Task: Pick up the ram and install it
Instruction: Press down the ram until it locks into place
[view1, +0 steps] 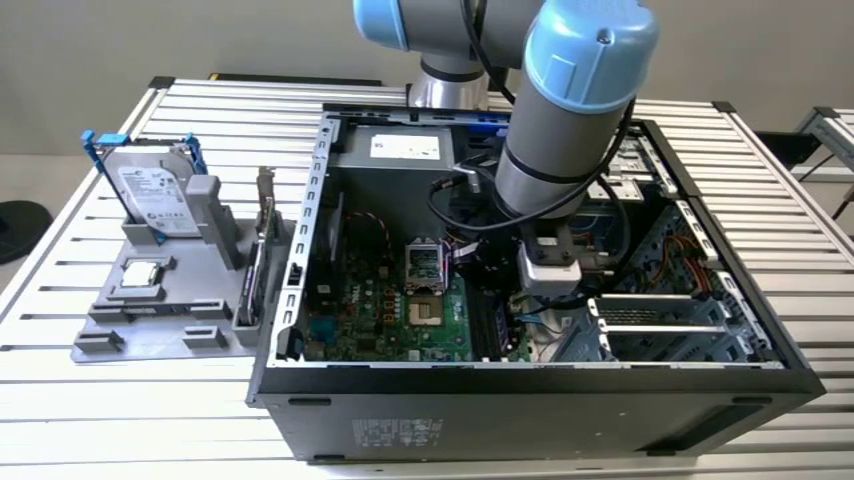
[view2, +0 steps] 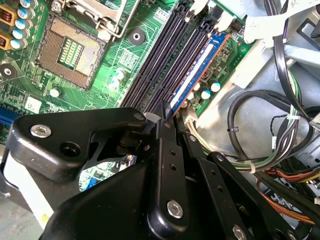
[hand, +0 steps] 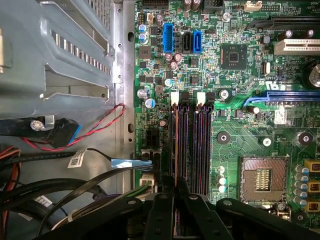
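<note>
The ram (view2: 200, 75) is a thin blue board standing on edge in the outermost of the long black motherboard slots (view2: 160, 65), the one nearest the cable bundle. In the first wrist view the ram (hand: 174, 145) appears edge-on in that same slot. My gripper (view2: 166, 112) is low over the board's near end, its black fingers drawn together on the stick's top edge. In the first wrist view the gripper (hand: 175, 182) straddles that slot line. In the exterior view the gripper (view1: 541, 300) reaches down inside the open computer case (view1: 534, 400).
An open processor socket (hand: 263, 179) lies beside the slots. Black and coloured cables (view2: 260, 130) crowd the side next to the ram. A metal drive cage (view1: 661, 320) stands close to the wrist. A grey fixture (view1: 160, 310) with a hard drive (view1: 154, 195) sits at the exterior view's left.
</note>
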